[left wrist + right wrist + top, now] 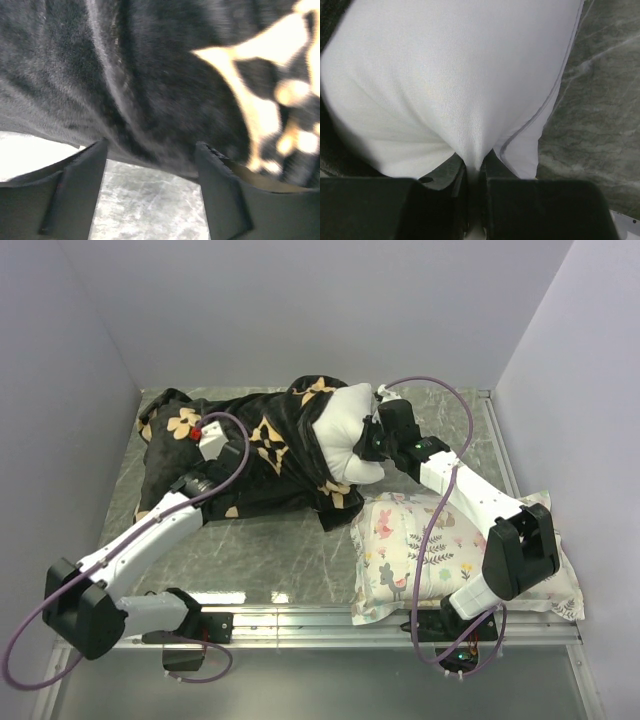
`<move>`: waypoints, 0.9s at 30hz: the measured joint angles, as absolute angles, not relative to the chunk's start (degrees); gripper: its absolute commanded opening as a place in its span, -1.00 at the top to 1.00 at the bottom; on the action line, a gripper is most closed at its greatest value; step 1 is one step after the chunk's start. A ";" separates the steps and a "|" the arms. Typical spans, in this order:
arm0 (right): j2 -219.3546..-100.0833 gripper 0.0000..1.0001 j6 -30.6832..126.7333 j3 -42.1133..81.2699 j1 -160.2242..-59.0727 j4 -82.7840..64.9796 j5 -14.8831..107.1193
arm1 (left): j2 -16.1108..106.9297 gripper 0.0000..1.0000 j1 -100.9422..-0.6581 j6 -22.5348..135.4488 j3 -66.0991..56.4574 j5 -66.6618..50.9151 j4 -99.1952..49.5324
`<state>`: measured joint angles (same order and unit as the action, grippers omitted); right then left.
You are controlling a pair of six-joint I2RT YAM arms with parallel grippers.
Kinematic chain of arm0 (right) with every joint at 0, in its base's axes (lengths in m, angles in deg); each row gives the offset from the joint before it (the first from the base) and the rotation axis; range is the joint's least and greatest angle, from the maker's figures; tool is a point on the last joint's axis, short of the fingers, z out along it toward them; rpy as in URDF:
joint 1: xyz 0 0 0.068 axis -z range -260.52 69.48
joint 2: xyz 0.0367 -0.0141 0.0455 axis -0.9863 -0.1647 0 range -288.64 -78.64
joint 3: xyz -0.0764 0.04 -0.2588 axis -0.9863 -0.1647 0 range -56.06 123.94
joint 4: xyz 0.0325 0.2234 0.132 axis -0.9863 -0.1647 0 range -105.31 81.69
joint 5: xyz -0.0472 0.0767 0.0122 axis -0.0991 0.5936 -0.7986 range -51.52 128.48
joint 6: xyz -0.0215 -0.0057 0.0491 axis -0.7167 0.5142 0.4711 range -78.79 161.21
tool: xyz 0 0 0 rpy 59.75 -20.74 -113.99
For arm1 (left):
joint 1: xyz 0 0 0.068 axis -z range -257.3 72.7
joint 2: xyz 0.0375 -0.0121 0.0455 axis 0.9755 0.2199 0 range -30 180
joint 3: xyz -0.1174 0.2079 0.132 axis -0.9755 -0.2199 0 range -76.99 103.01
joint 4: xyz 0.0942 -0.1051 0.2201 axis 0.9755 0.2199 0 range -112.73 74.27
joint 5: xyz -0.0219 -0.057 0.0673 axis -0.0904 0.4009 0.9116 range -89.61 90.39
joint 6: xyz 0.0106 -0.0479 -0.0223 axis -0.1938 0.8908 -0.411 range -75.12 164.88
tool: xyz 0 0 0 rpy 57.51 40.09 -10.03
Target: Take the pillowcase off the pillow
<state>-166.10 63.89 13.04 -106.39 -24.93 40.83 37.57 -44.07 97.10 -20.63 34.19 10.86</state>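
Note:
The black pillowcase (250, 445) with tan flower motifs lies across the back of the table, still round most of the pillow. The white pillow (345, 430) sticks out of its right end. My right gripper (372, 445) is shut on the pillow (445, 85), a pinch of white cloth squeezed between its jaws (474, 172). My left gripper (225, 455) sits at the pillowcase's front edge, open. In the left wrist view the black fabric (150, 75) hangs just past the fingertips (150, 152), with its edge and the table showing between the fingers.
A smaller white pillow with pastel floral print (440, 550) lies at the front right, under my right arm. Grey walls close in the table on the left, back and right. A metal rail (320, 625) runs along the near edge.

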 measured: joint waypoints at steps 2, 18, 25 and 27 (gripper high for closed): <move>-166.10 1.00 63.89 13.04 -106.39 -24.95 40.80 | 39.78 -0.24 -44.98 97.10 -20.63 34.17 10.77; -166.12 1.00 65.37 22.27 -100.75 -31.51 43.80 | 37.68 0.99 -55.06 93.32 -14.91 33.16 12.84; -166.30 1.00 67.86 29.02 -90.65 -37.63 50.36 | 34.06 0.99 -66.23 92.06 -12.26 27.28 12.56; -166.43 1.00 68.76 29.90 -88.58 -38.66 53.42 | 33.18 0.99 -71.65 91.86 -12.41 22.50 12.25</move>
